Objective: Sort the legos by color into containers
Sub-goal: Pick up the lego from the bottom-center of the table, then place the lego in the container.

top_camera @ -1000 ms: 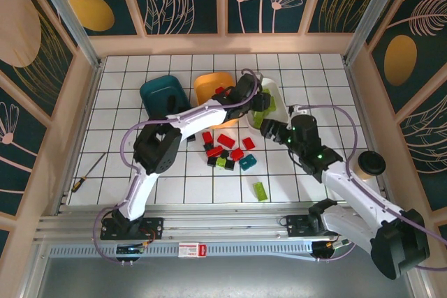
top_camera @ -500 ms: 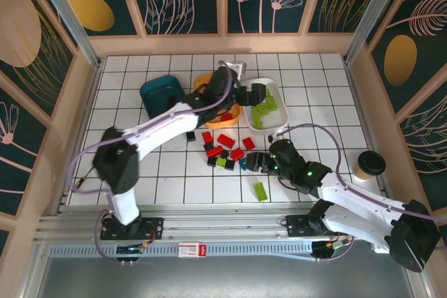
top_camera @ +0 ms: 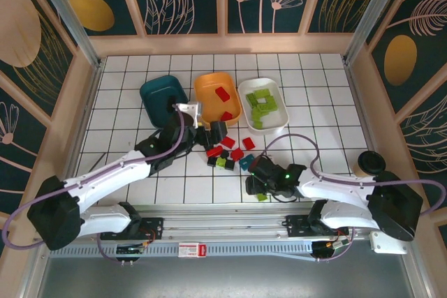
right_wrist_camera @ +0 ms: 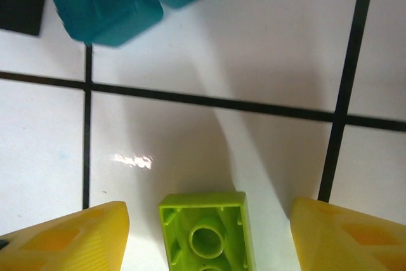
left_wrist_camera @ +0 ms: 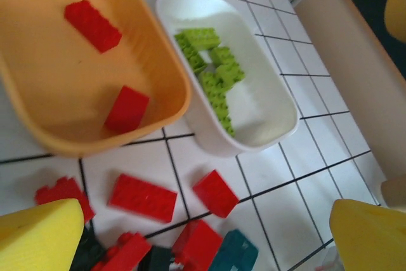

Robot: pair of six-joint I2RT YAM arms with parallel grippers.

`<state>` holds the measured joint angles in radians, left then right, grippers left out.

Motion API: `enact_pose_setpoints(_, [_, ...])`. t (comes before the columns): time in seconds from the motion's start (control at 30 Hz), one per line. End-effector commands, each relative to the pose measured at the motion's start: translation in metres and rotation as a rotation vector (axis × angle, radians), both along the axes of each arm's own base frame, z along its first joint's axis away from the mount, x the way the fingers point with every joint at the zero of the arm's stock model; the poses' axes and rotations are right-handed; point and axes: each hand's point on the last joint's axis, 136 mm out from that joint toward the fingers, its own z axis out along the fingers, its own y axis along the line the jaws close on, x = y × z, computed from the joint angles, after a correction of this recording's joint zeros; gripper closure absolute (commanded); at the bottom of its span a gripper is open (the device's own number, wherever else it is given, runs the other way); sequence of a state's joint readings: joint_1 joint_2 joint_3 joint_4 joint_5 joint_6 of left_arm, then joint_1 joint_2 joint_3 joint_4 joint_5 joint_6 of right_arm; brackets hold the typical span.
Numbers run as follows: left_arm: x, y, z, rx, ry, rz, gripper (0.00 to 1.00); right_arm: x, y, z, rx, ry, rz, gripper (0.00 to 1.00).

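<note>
1. Three tubs are sitting in a row at the far side of the counter (top_camera: 119,116): teal tub (top_camera: 160,95) on the left, orange tub (top_camera: 209,106) in the middle, white tub (top_camera: 260,82) on the right.
2. Two red bricks (top_camera: 222,93) are lying in the orange tub, and a heap of lime bricks (top_camera: 262,106) is lying in the white tub.
3. A pile (top_camera: 225,150) of loose red, black and lime pieces is lying on the counter just in front of the orange tub, with a teal brick (top_camera: 247,163) at its right edge.
4. The left arm (top_camera: 112,172) is reaching in from the left toward the pile. The left fingers (left_wrist_camera: 38,236) are standing wide apart, holding nothing, and hovering over the pile's red pieces with both the orange and white tubs ahead.
5. The right arm (top_camera: 335,188) is stretching low along the near side. The right fingers (right_wrist_camera: 63,239) are standing apart on either side of one lime brick (right_wrist_camera: 206,236), with a gap showing on both sides, so they are not gripping it.
6. That lime brick is lying on the counter apart from the pile, just nearer the arms than the teal brick, its hollow underside facing the wrist camera.
7. A black cup (top_camera: 372,163) is standing at the counter's right edge, well apart from everything.
</note>
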<state>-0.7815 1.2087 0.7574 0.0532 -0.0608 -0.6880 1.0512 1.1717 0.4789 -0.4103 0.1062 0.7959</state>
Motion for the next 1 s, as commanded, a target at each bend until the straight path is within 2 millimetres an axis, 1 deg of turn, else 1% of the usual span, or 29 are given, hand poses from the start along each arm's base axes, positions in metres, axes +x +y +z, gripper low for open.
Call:
enact_pose_setpoints(0.0, [-0.004, 0.011, 0.012, -0.051, -0.025, 0.042, 0.02, -0.013, -0.003, -0.008, -0.068, 0.052, 0.000, 0.36])
enact_pose_setpoints(0.13, [-0.006, 0.020, 0.008, -0.029, -0.029, 0.062, 0.01, -0.015, 0.005, -0.012, -0.110, 0.053, 0.038, 0.40])
enact_pose_setpoints(0.23, [-0.007, 0.023, 0.006, -0.012, -0.035, 0.068, 0.01, -0.012, 0.013, -0.011, -0.099, 0.047, 0.054, 0.49])
enact_pose_setpoints(0.3, [-0.007, 0.027, 0.005, 0.001, -0.039, 0.077, 0.01, -0.009, 0.019, -0.007, -0.084, 0.031, 0.062, 0.57])
enact_pose_setpoints(0.4, [-0.009, 0.032, 0.004, 0.013, -0.043, 0.085, 0.02, 0.002, 0.029, 0.007, -0.066, -0.022, 0.079, 0.70])
enact_pose_setpoints(0.47, [-0.011, 0.034, 0.003, 0.020, -0.046, 0.087, 0.02, 0.016, 0.037, 0.025, -0.038, -0.079, 0.081, 0.78])
enact_pose_setpoints(0.53, [-0.013, 0.038, 0.000, 0.028, -0.044, 0.093, 0.02, 0.038, 0.040, 0.049, -0.011, -0.152, 0.061, 0.83])
enact_pose_setpoints(0.57, [-0.013, 0.040, 0.000, 0.031, -0.044, 0.101, 0.02, 0.054, 0.040, 0.066, 0.009, -0.202, 0.044, 0.84])
enact_pose_setpoints(0.63, [-0.015, 0.045, -0.003, 0.036, -0.041, 0.112, 0.01, 0.087, 0.036, 0.103, 0.060, -0.309, -0.005, 0.85])
enact_pose_setpoints(0.7, [-0.018, 0.048, -0.004, 0.028, -0.039, 0.118, 0.01, 0.127, 0.026, 0.142, 0.124, -0.430, -0.071, 0.85])
enact_pose_setpoints(0.77, [-0.020, 0.050, -0.007, 0.024, -0.031, 0.121, 0.01, 0.164, 0.016, 0.168, 0.174, -0.512, -0.127, 0.86])
enact_pose_setpoints(0.8, [-0.022, 0.051, -0.009, 0.022, -0.027, 0.121, 0.01, 0.184, 0.011, 0.177, 0.177, -0.546, -0.155, 0.86])
enact_pose_setpoints(0.93, [-0.025, 0.054, -0.019, 0.029, -0.003, 0.126, 0.01, 0.251, -0.002, 0.183, 0.113, -0.613, -0.227, 0.85])
enact_pose_setpoints(0.97, [-0.026, 0.055, -0.022, 0.031, 0.005, 0.126, 0.02, 0.264, 0.001, 0.177, 0.091, -0.611, -0.226, 0.85])
